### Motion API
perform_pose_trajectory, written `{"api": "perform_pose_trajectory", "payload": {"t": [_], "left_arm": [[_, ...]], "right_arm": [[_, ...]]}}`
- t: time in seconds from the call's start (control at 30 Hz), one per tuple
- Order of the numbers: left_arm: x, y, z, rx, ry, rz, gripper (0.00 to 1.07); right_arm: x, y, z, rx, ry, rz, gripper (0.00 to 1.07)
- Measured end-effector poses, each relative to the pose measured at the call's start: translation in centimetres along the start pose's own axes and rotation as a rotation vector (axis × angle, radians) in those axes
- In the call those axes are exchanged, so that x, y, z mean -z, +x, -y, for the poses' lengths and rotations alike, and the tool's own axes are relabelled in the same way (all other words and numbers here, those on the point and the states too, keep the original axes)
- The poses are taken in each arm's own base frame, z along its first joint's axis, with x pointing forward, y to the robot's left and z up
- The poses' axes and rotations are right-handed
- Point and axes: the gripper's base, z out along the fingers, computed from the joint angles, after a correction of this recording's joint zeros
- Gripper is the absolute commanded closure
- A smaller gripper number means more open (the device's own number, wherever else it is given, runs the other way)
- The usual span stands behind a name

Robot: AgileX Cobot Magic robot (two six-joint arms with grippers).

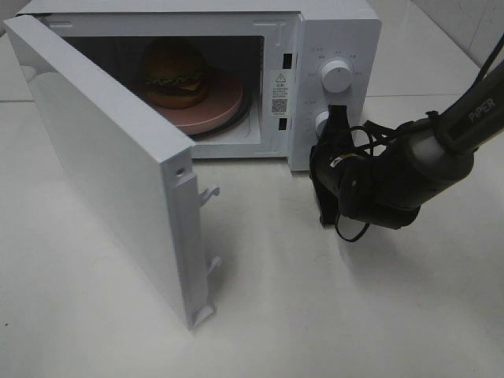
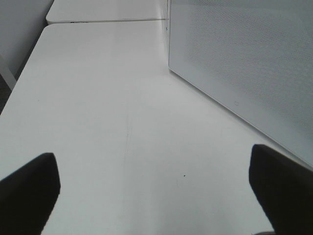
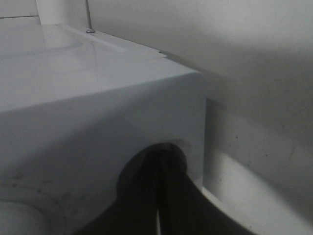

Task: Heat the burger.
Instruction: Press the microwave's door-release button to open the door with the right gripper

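Note:
The burger (image 1: 175, 72) sits on a round pink plate (image 1: 227, 104) inside the white microwave (image 1: 339, 31), whose door (image 1: 102, 150) stands wide open to the left. My right gripper (image 1: 336, 118) is at the microwave's control panel, right beside the lower knob (image 1: 321, 122). In the right wrist view the right gripper (image 3: 159, 196) has its dark fingers pressed together with nothing between them. My left gripper (image 2: 156, 196) is open and empty above the bare table, beside the door's outer face (image 2: 244, 58). It does not show in the exterior view.
The upper knob (image 1: 337, 76) is above the right gripper. The open door reaches far out over the white table (image 1: 331, 315), with two latch hooks (image 1: 209, 193) on its free edge. The right arm (image 1: 425, 157) comes in from the right.

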Motion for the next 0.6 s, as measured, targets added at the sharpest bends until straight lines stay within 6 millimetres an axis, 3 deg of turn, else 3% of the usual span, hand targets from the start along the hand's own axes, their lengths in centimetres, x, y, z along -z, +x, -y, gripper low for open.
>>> {"api": "perform_pose_trajectory", "payload": {"t": [0.6], "left_arm": [[0.0, 0.0, 0.0, 0.0, 0.0, 0.0, 0.06]], "right_arm": [[1.3, 0.0, 0.4, -0.005, -0.018, -0.033, 1.07]]}}
